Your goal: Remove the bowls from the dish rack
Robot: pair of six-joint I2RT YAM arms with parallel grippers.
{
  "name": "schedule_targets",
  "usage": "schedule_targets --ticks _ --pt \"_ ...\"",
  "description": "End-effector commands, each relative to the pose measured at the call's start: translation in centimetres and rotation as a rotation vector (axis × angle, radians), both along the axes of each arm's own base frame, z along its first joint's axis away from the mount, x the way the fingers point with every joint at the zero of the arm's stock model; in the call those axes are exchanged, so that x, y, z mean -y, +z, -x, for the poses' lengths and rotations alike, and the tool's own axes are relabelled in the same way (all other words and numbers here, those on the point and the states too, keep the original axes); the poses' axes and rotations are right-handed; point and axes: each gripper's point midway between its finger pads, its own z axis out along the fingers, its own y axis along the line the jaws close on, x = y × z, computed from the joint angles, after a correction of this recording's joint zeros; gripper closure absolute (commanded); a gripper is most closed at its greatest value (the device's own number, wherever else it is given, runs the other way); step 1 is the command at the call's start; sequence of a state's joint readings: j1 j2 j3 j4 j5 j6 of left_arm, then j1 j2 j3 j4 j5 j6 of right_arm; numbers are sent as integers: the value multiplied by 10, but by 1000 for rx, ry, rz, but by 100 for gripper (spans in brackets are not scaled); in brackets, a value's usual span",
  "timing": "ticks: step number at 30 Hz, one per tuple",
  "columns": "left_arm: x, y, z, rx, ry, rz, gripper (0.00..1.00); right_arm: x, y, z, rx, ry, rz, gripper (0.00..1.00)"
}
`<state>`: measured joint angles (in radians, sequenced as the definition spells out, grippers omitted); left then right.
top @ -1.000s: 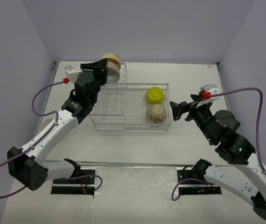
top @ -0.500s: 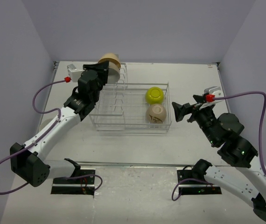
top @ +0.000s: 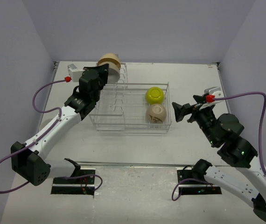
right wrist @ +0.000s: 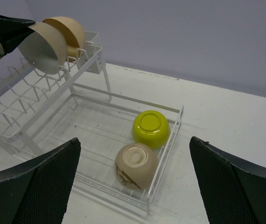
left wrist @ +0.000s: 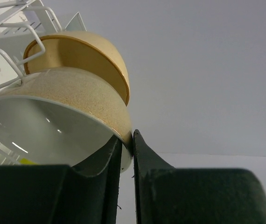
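We judge the grasp step complete: the left pincer (left wrist: 127, 138) pinches the speckled bowl (left wrist: 63, 93) rim in the dish rack (top: 128, 129) slots ahead of it, the right pincer (top: 177, 111) is spread; next, lift clear of the dividers (top: 117, 98).

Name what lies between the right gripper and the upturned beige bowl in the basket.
Only the dish rack's wire end wall separates the right gripper from the beige bowl; top view.
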<state>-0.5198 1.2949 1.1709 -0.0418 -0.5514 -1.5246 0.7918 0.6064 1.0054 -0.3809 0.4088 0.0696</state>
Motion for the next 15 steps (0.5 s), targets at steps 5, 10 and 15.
schedule_targets --ticks 5,10,15 --pt "-4 15 -1 27 26 -13 95 2 7 -2 28 -15 -10 1" --pt "-4 16 1 28 24 -19 100 0 5 -3 22 -12 -7 1" --pt "-6 17 4 37 21 -15 100 -1 4 -4 19 -10 -9 1"
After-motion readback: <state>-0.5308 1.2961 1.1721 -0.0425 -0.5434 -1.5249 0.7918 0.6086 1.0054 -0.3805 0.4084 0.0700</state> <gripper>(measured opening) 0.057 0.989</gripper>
